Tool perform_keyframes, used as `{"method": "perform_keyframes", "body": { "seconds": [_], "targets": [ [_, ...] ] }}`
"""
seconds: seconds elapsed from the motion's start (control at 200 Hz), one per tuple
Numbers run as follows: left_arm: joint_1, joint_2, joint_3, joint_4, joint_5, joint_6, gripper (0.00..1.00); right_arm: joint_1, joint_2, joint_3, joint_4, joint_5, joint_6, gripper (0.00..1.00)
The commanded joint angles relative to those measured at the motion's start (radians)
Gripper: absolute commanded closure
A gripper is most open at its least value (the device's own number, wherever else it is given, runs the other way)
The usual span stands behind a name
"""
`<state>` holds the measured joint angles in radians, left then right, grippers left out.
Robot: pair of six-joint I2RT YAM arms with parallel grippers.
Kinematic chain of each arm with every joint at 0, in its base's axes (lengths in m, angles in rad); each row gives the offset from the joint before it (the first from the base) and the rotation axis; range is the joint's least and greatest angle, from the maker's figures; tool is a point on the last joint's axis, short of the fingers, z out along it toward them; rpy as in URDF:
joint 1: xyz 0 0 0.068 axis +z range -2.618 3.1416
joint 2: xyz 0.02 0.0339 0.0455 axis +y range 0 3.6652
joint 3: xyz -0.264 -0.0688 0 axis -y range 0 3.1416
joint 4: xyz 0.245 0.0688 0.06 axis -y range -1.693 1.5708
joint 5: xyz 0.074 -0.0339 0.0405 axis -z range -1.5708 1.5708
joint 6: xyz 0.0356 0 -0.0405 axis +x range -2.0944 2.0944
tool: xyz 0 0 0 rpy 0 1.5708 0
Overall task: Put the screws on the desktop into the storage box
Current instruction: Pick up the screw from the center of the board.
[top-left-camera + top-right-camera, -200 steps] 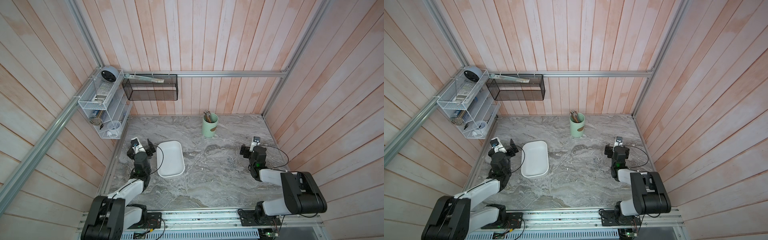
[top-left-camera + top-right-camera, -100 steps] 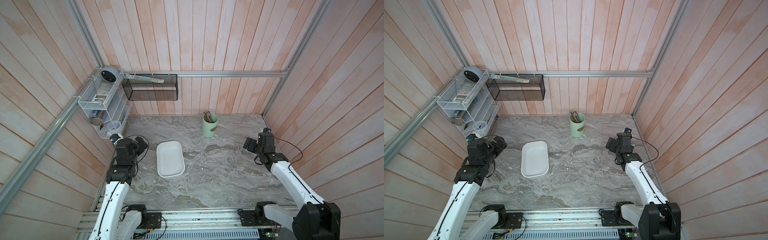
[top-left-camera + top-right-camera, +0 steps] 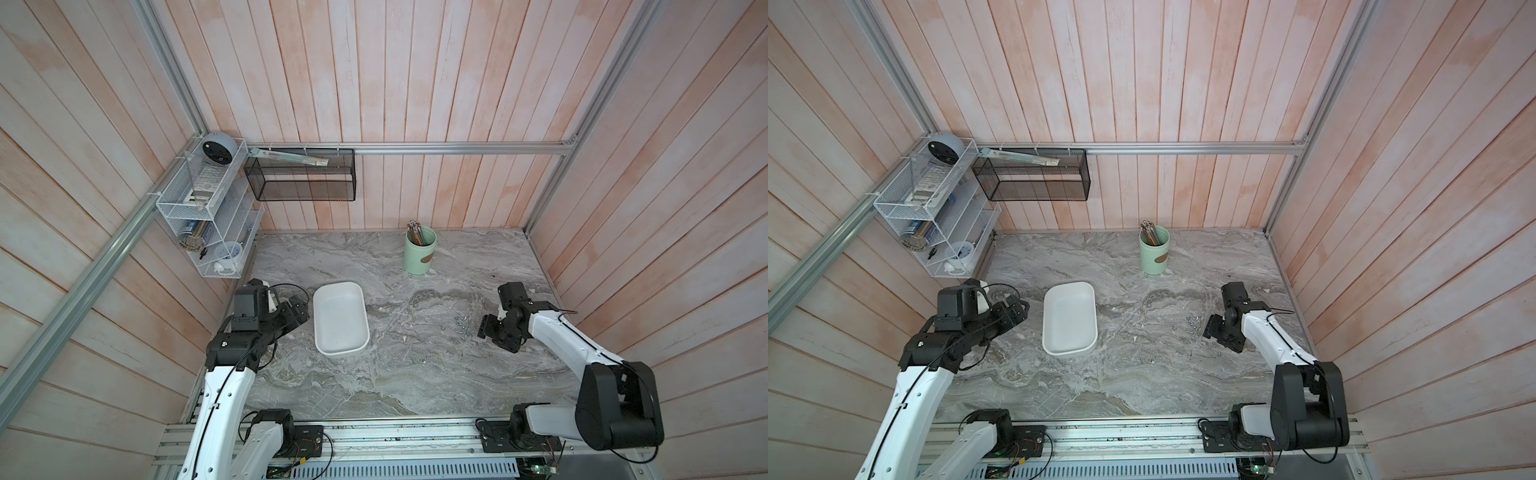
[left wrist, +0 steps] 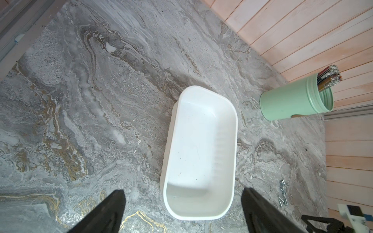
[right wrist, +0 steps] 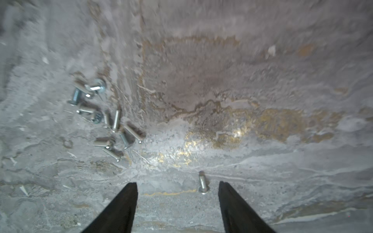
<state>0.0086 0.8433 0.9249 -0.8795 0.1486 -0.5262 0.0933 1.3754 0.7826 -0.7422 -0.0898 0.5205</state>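
Clearly, the work is at its very start: the box (image 3: pixel 340 320) holds nothing, and all the screws (image 3: pixel 462 326) lie on the tabletop (image 3: pixel 415 382), well apart from the box, on its side toward the right arm. Most of them make a loose heap, and one screw (image 5: pixel 202 182) lies alone near it.

The right end effector (image 5: pixel 177 183) hangs low over this single one. Its fingers are apart, and the screw is between them, nearer to one finger and touched by neither. I think this screw is aimed at because nothing crowds it, so the fingers can close without pushing its neighbours.

The left end effector (image 3: pixel 299 312) stands just beside the box, on the side away from the screws, with its fingers wide apart and empty. Probably it is there to steady the box, or only to keep out of the way. A screw so small may slip or roll when the fingers close.
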Motion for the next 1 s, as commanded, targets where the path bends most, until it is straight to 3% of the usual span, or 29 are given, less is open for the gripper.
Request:
{"method": "perform_keyframes", "body": {
  "seconds": [0.0,0.42,0.76,0.995],
  "targets": [
    [0.005,-0.010,-0.018,0.024,-0.011,0.011,0.04,0.008,0.091,0.019,-0.132,-0.048,-0.015,0.34],
    [0.005,-0.014,-0.022,0.023,-0.024,0.010,0.05,0.015,0.112,-0.004,-0.107,0.025,0.013,0.36],
    [0.004,-0.008,-0.023,0.024,-0.027,0.006,0.04,0.016,0.192,0.065,-0.095,0.039,-0.069,0.55],
    [0.003,-0.001,-0.023,0.023,-0.029,0.004,0.04,0.028,0.169,0.053,-0.104,0.055,-0.062,0.59]
  ]
}}
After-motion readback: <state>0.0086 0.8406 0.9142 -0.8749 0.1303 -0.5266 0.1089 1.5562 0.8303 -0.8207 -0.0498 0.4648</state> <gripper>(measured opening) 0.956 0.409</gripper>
